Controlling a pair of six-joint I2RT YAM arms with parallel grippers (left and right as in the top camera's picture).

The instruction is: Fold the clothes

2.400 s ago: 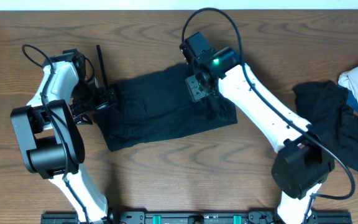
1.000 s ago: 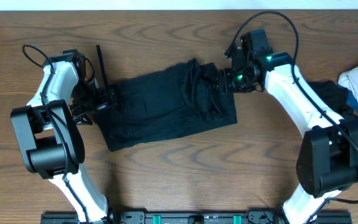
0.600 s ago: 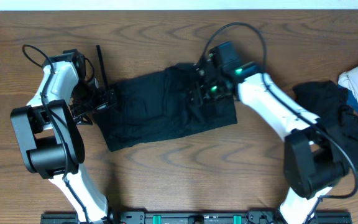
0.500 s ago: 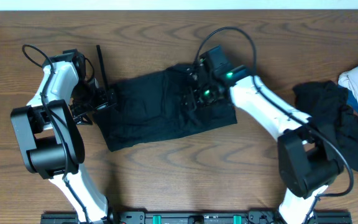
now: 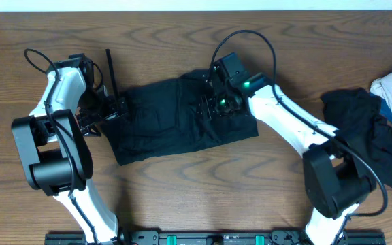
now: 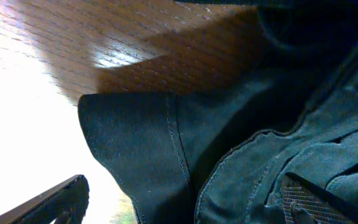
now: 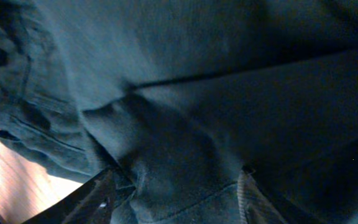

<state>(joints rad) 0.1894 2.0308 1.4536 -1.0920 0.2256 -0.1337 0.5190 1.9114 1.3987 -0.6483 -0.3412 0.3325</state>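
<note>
Hard to read the right gripper (image 5: 209, 107) from overhead, since its fingertips are black on black and tucked under the wrist. The wrist cam helps: both fingers sit at the bottom edge, cut off, with a bunched ridge of cloth lying loose below and between them. So it's about half closed and looks like it's above the black garment (image 5: 155, 126), holding nothing.

That garment lies spread across the middle of the table (image 5: 182, 197), with the right part rumpled up around the gripper. The right arm crosses over its right end and hides some of it.

The left gripper (image 5: 120, 107) sits at the garment's left edge with its jaws spread wide. In its own cam only the fingertips poke in at the bottom corners, with a stitched hem lying loose between them and nothing clamped.

A thin dark bar (image 5: 109, 68) sits beside the left wrist, no idea what it is.

Far right there's a black heap (image 5: 359, 129) with a small white mark, and a whitish garment (image 5: 390, 85) with pink and blue, cut off by the frame edge.
</note>
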